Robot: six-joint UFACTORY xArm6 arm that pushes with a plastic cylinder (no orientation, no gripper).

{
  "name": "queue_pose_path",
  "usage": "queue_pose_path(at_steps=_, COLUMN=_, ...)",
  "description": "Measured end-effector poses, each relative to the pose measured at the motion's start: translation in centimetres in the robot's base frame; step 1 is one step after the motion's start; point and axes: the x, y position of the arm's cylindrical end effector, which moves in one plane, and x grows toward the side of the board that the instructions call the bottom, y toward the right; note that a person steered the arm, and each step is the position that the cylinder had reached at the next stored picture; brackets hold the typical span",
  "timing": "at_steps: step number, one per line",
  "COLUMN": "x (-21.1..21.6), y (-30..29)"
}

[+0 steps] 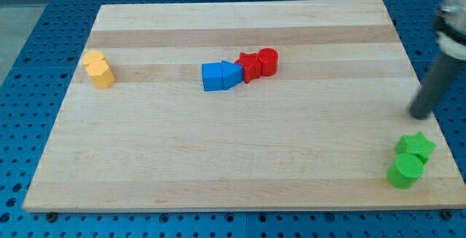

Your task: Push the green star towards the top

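Green star-shaped block (416, 146) sits near right corner, touching green cylinder block (405, 171); my tip (419, 114), gripperless, stands just beyond it.

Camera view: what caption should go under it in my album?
My tip stands just beyond the green star near the board's bottom right corner.

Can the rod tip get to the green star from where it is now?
Probably yes: my tip sits just beyond the green star, nothing between them. But pushing it topward means circling below, where the green cylinder touches it.
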Motion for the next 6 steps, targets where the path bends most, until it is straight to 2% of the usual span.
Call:
queue_pose_path(at_steps=1, x=5.8, y=4.1)
queue_pose_path(at_steps=2, x=9.6, y=1.7)
queue_pose_path(at_steps=4, x=7.4, y=-5.7)
queue_pose_path(at_steps=6, x=4.1, y=-8.1)
